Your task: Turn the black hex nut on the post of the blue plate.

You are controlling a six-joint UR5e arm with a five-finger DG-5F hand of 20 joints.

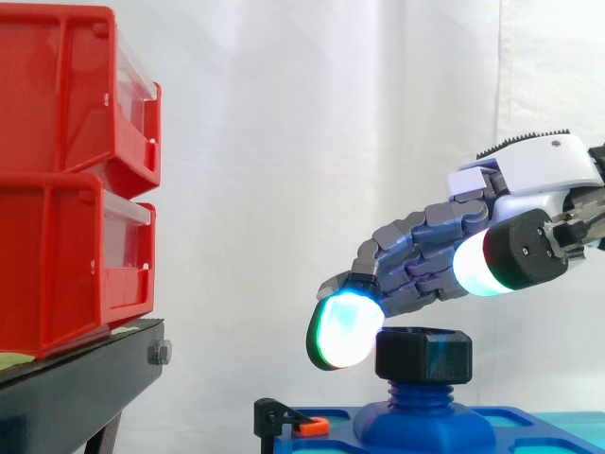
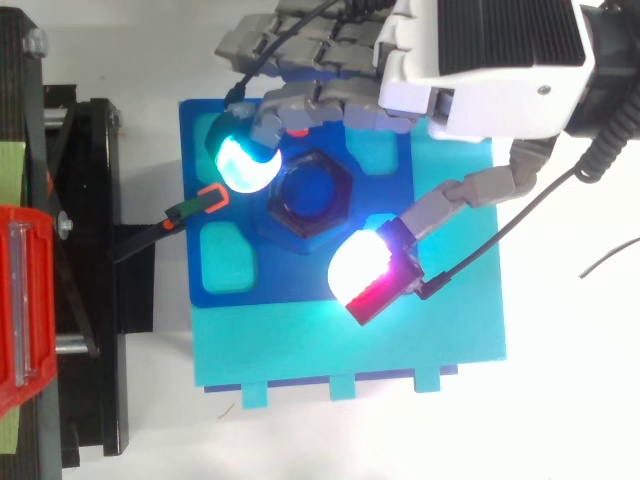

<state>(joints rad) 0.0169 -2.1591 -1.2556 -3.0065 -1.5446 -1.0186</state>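
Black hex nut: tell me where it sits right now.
In the side view the black hex nut sits low and right of centre, atop the post of the blue plate, below the hand, one glowing pad beside it on the left.

Black hex nut (image 1: 423,355) sits level on the blue threaded post (image 1: 416,390), which stands upright on a raised boss mid blue plate (image 1: 529,426). Thread shows below the nut. The nut lies between the fingertips (image 1: 345,329): cyan one just beside its left edge, contact unclear; thumb pad (image 2: 360,265) higher, opposite side, apart.
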